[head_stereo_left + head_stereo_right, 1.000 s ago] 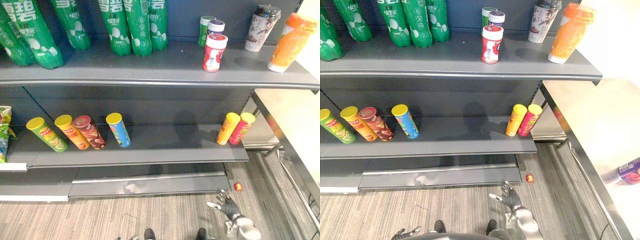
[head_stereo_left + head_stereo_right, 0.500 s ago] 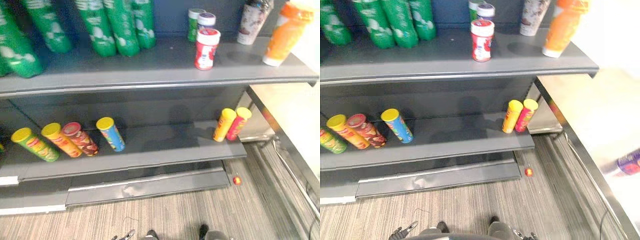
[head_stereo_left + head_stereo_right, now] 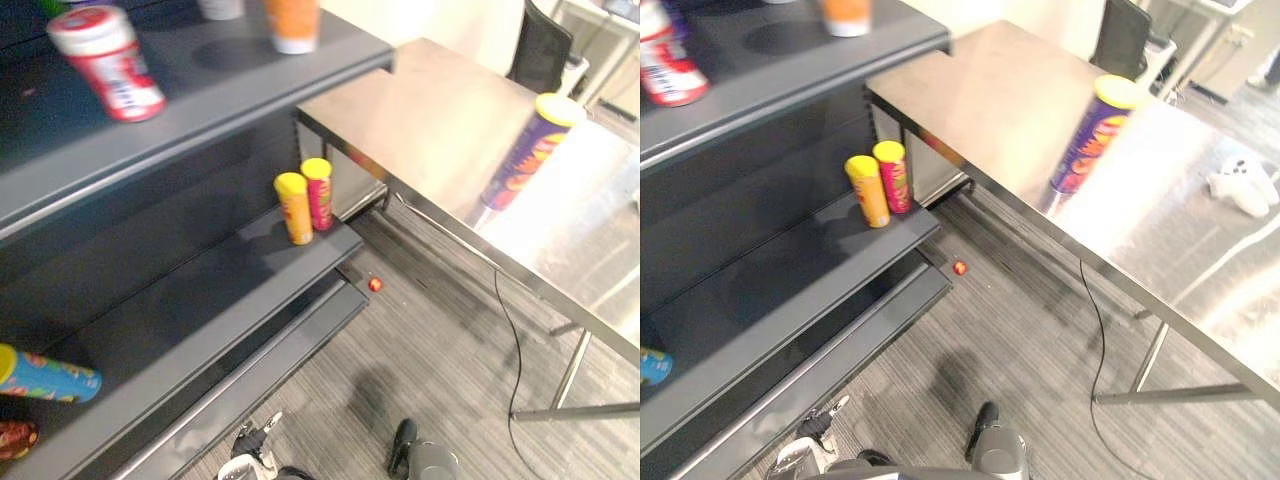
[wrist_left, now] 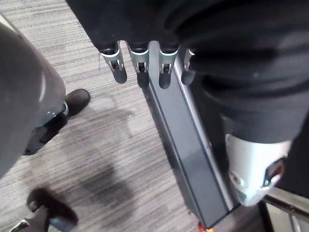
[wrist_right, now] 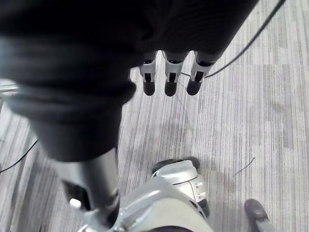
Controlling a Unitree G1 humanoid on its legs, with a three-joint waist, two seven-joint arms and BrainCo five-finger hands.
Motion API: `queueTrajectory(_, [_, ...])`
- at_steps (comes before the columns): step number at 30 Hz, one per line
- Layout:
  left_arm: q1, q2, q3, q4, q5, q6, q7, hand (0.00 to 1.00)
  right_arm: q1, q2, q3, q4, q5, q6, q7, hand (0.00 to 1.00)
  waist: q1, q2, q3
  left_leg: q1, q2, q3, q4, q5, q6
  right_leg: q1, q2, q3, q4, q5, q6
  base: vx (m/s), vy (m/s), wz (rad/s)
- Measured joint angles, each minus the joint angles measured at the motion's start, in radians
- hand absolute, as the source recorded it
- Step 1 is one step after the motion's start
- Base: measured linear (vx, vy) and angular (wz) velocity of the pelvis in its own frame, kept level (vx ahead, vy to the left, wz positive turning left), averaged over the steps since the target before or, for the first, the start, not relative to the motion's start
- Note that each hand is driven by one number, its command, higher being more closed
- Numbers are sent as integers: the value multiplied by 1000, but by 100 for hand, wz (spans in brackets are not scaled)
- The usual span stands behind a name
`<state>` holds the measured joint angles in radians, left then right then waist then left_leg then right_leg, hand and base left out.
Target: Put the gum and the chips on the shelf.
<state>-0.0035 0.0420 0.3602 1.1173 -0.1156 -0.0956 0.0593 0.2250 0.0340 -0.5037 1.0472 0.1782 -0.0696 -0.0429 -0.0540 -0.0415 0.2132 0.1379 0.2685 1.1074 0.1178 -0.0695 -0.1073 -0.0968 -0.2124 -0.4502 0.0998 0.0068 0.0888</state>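
1. Left hand: it hangs low beside the base of the shelving, fingers straight and slack, holding nothing.
2. Right hand: it hangs over the striped floor, fingers likewise straight, empty.
3. Gum jar: red and white, it stands on the upper shelf, well apart from either hand. This half of the task appears done, though the jar is too blurred to confirm its contents.
4. Purple chips can: it stands on the steel table to the robot's right, clear of the shelving. This half appears to remain: the can has yet to be reached, grasped and carried across.
5. Orientation of the purple chips can: upright on its base, yellow lid uppermost, long axis vertical to the tabletop. No side of it is blocked by another object.
6. Lower shelf: a yellow can and a pink can stand upright, touching, at its end nearest the table. Bare shelf lies beside them, a likely place for the purple chips can.
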Motion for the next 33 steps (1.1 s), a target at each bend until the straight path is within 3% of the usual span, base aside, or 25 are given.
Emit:
queueTrajectory(3, [3,-28,0,22,0,2,-4,0,-19,-33,-2,5,0,-1,1,0,-4,46,2,36,7,15,-94,81,-29,18,64,2,-33,-12,-12,-82,-188,-25])
queueTrajectory(5, [6,-33,3,31,0,4,-9,0,-30,-47,-6,12,-1,-2,4,0,-4,55,-5,47,31,12,-102,100,-43,28,92,-7,-15,-27,-40,-41,-133,-3])
queueTrajectory(8, [0,-38,41,26,0,8,-13,0,-58,-44,-12,11,-1,-6,6,0,-20,56,-5,44,52,7,-98,120,-44,-6,96,-14,60,-70,-58,-43,-87,5])
queueTrajectory(14, [-1,-43,81,24,0,10,-11,0,-63,-32,-60,29,21,-7,2,0,-28,47,5,56,78,13,-30,123,-46,-57,53,-4,227,-185,-67,-17,-42,-1])
queueTrajectory(16, [1,-46,103,15,-3,11,-11,0,-63,-23,-58,26,31,-7,2,0,-25,45,8,54,143,1,110,121,-42,-42,59,13,235,-215,-69,19,-95,-21])
queueTrajectory(17, [6,-54,120,3,-30,10,-12,0,-63,-24,-50,22,40,-9,2,0,-25,47,11,39,187,-52,205,118,-9,-26,71,36,230,-219,-77,42,-141,-46])
queueTrajectory(18, [15,-55,116,-15,-70,7,-12,0,-65,-33,-26,23,55,-18,1,0,-22,38,16,-22,208,-220,309,79,21,-9,77,67,213,-216,-86,48,-110,-59])
queueTrajectory(19, [16,-59,95,-16,-98,-4,-12,0,-78,-49,-9,24,67,-30,-1,0,-27,45,16,-87,140,-412,319,-1,-12,-3,71,92,189,-205,-90,47,-52,-74])
queueTrajectory(20, [17,-65,59,-15,-118,-13,-11,0,-89,-71,-3,30,68,-34,-1,0,-22,57,18,-126,69,-553,280,-43,-19,10,76,123,147,-184,-92,39,3,-66])
queueTrajectory(22, [27,-66,37,-24,-119,-27,-9,0,-101,-80,4,26,68,-35,-3,0,-18,60,18,-155,1,-656,194,-55,-16,34,97,169,101,-168,-83,67,38,-76])
queueTrajectory(26, [29,-73,36,-52,-116,-36,-7,0,-107,-75,59,-13,64,-51,-17,0,15,60,17,-199,-48,-833,76,-40,-11,34,137,295,108,-161,-57,115,127,-107])
queueTrajectory(28, [30,-79,34,-48,-115,-37,-2,0,-104,-75,60,-19,59,-64,-21,0,22,74,10,-197,-56,-846,28,16,-16,31,143,336,134,-172,-34,147,236,-85])
queueTrajectory(29, [28,-66,32,-48,-113,-39,2,0,-92,-56,60,-22,57,-68,-24,0,25,51,-5,-162,-89,-815,17,7,-13,33,108,356,141,-179,-8,142,235,-49])
queueTrajectory(33, [26,-47,10,-41,-99,-47,3,0,-76,-15,37,-15,58,-68,-18,0,28,17,-29,-143,-155,-785,-34,-3,4,52,51,366,75,-154,37,168,239,-9])
